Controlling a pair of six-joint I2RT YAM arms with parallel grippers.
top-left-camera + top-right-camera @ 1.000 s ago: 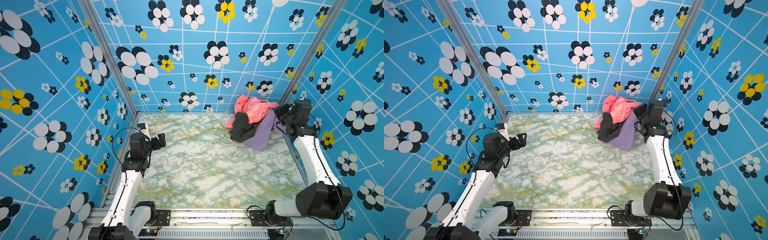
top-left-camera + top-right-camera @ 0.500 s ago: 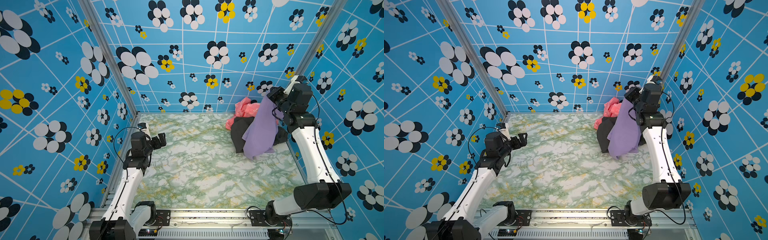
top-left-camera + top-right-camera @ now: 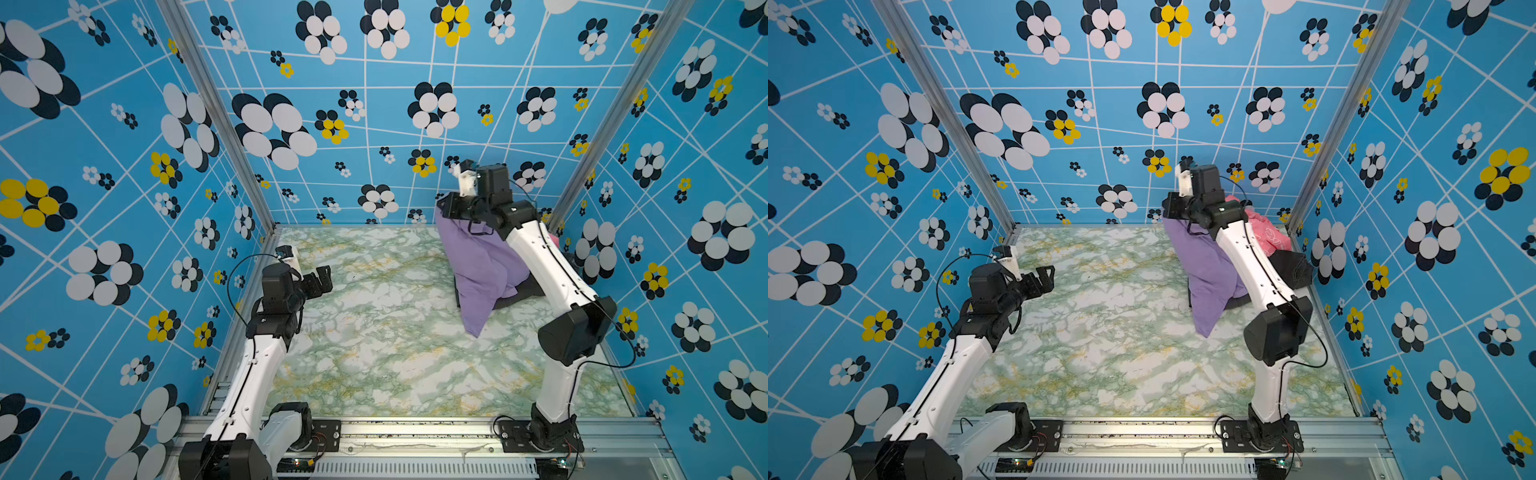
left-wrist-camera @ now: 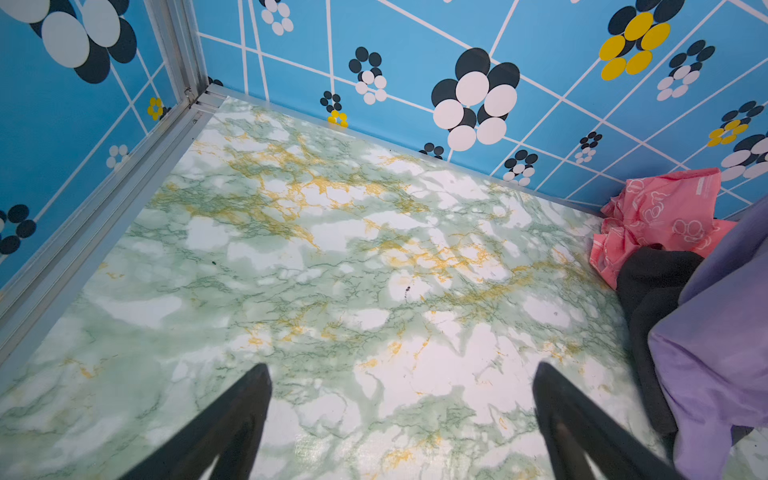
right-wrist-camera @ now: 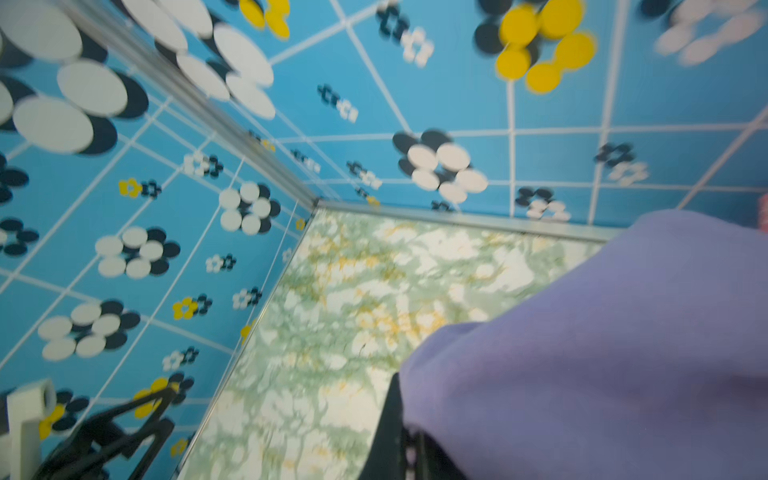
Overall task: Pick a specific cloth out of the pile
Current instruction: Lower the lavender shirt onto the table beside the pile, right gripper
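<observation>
A green-and-white marbled surface (image 3: 374,332) is enclosed by blue walls (image 3: 415,62) printed with flowers. A plain lavender-purple soft cloth (image 3: 482,270) is gripped at its upper edge by the right fingers (image 3: 448,206) and slants down from them toward the front right, its lowest corner near the surface. The pile (image 3: 1279,249), a pink cloth with white outline prints (image 3: 1264,232) and a plain black cloth (image 3: 1289,268), is seen lower than those fingers, just behind the hanging cloth. The left fingers (image 4: 232,428) are spread wide above the surface, well apart from it all.
</observation>
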